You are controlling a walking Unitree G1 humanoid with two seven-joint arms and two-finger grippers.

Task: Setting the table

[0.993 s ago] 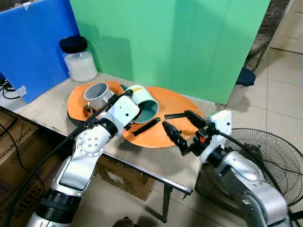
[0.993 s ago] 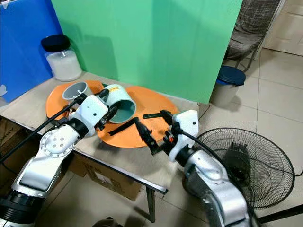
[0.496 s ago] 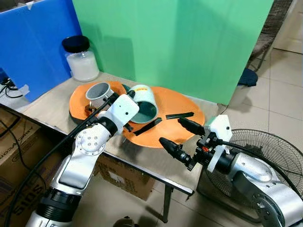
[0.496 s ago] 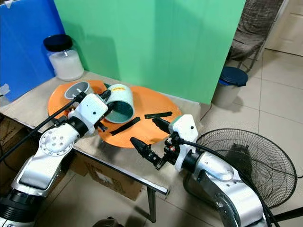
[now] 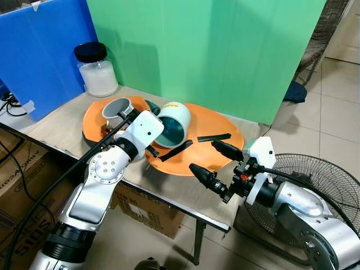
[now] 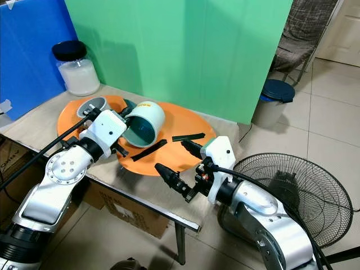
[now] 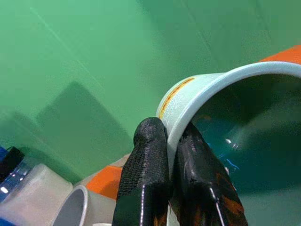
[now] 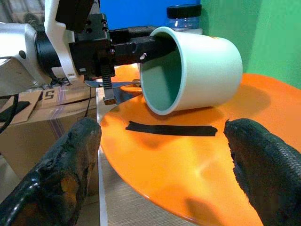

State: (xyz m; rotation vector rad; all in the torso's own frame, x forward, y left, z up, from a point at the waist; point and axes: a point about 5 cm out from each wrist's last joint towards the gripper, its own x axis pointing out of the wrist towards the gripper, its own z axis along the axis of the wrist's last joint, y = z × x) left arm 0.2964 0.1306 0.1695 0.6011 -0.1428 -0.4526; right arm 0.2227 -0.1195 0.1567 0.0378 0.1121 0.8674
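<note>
Left gripper (image 7: 162, 188) pinches rim of one pale, teal-lined cup (image 5: 172, 123), tilted above two orange round plates (image 5: 216, 151). Two flat black strips (image 5: 175, 151) lie there. Right gripper (image 5: 218, 165) wide open, empty, over bench (image 5: 56, 126) edge.

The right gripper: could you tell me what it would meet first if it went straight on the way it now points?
Probably the pale cup held tipped by the left gripper. The right gripper is open; depth is uncertain.

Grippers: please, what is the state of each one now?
Left gripper: shut on the rim of the pale green cup with teal inside.
Right gripper: open, holding nothing.
</note>
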